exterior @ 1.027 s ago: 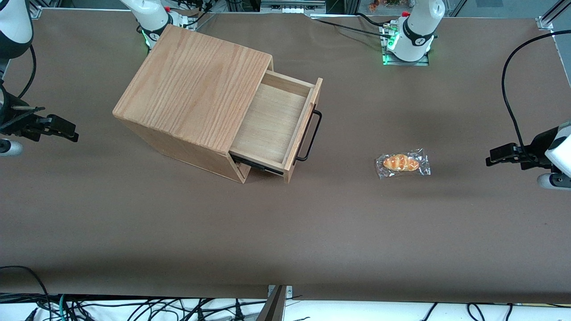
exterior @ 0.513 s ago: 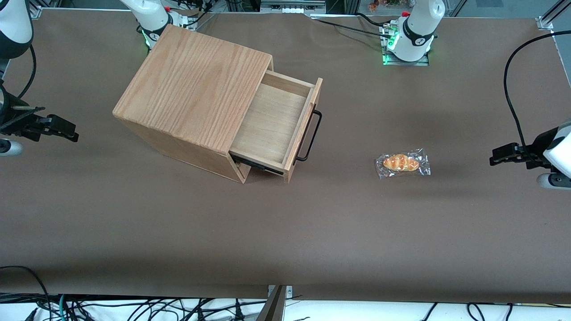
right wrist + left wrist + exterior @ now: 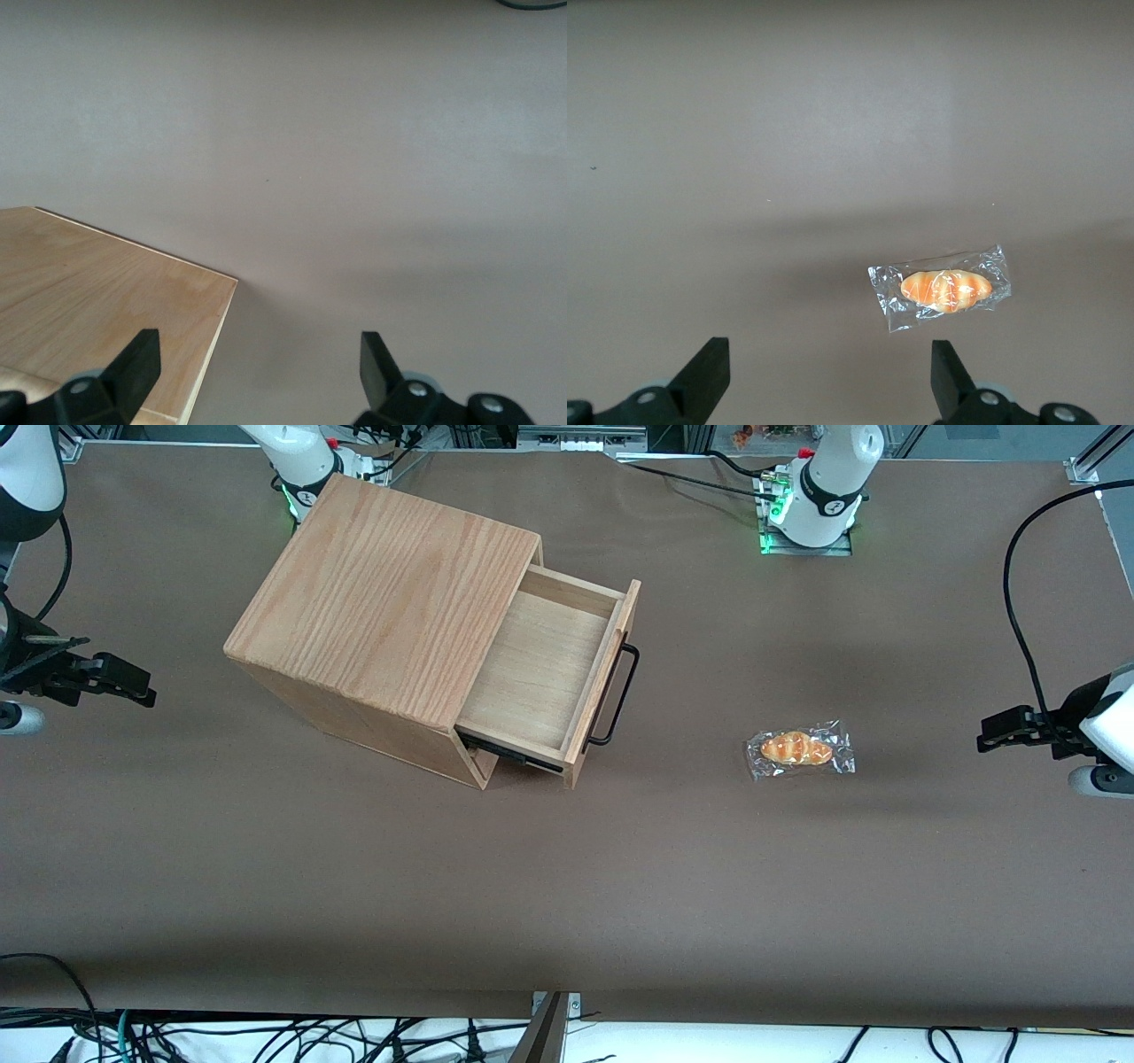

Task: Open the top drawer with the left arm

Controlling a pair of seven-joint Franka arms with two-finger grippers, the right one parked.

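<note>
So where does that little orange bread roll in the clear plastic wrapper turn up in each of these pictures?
Front view: the wrapped orange bread roll lies on the brown table, between the pulled-out light-wood top drawer and the left arm's black gripper, which hangs open toward the working arm's end.
Left wrist view: the roll lies just ahead of the gripper.
Right wrist view: not in it.
Shared landmark: the brown table.

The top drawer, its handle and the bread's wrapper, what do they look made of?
Top drawer: pale, matte unfinished wood, probably plywood, with faint grain. Handle: thin black bar, likely metal wire. Wrapper: clear, crinkled, glinting plastic film. The left arm's tool hangs open above the table.
</note>
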